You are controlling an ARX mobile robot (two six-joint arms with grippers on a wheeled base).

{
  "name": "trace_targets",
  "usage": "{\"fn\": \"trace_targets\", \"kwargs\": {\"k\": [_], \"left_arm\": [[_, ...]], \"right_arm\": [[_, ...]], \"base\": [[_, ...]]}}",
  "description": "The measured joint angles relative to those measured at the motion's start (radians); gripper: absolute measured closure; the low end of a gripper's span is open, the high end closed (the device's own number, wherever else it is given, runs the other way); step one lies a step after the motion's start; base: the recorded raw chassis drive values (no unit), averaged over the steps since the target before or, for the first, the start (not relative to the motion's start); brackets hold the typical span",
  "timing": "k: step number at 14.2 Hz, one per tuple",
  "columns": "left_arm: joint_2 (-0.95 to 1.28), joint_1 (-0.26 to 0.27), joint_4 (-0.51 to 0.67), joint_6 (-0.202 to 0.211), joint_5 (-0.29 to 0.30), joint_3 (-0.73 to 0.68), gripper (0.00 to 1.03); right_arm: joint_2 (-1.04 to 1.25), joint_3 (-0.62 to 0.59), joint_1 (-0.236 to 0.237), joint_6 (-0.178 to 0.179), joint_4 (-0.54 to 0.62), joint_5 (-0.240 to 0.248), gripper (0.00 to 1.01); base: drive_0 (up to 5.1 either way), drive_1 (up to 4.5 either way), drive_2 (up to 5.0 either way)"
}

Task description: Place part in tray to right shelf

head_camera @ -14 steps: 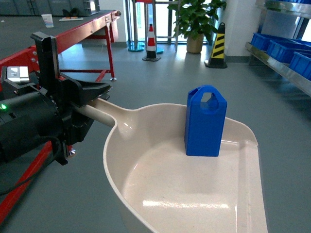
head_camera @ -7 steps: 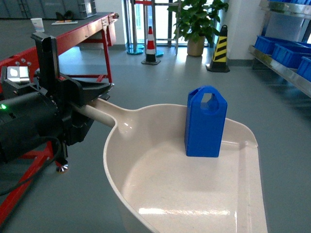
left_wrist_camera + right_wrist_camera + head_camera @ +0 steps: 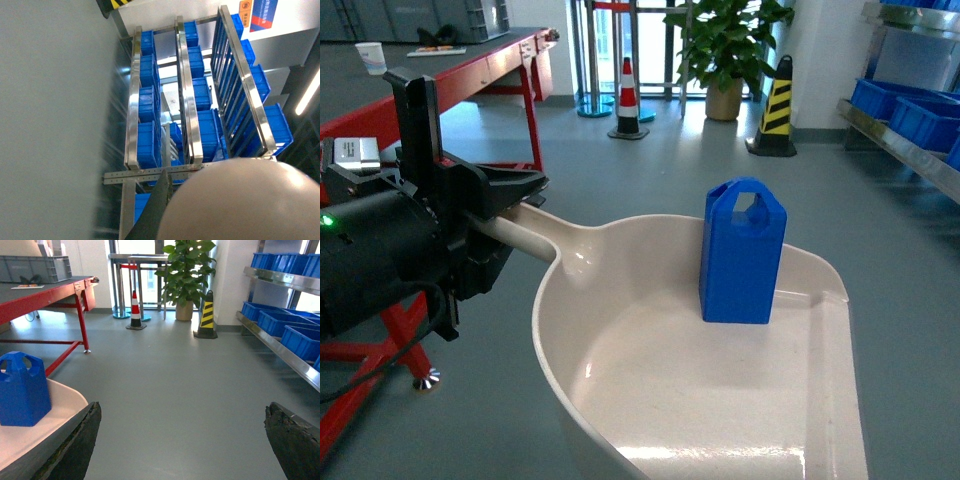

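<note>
Open floor ahead; left gripper (image 3: 505,200) clamps tray (image 3: 620,300) handle level, keeping part (image 3: 742,252) upright; right gripper (image 3: 182,440) spread, idle at 3 o'clock.

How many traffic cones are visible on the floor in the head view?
2. A red-and-white striped traffic cone stands left of the potted green plant; a black-and-yellow striped traffic cone stands right of it, near the steel shelf. Others may be out of frame.
</note>
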Motion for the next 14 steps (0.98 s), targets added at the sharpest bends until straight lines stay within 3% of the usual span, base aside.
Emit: {"fn": "trace_targets", "kwargs": {"k": [10, 14], "left_arm": [[0.000, 0.000, 0.003, 0.000, 0.004, 0.000, 0.90], [-0.002, -0.001, 0.002, 0.000, 0.000, 0.003, 0.90]], "right_arm": [[0.000, 0.000, 0.000, 0.000, 0.003, 0.000, 0.03], [0.000, 0.000, 0.000, 0.000, 0.003, 0.000, 0.03]], "base": [[0.1, 4.16, -4.0], [-2.2, -2.20, -2.2]]}}
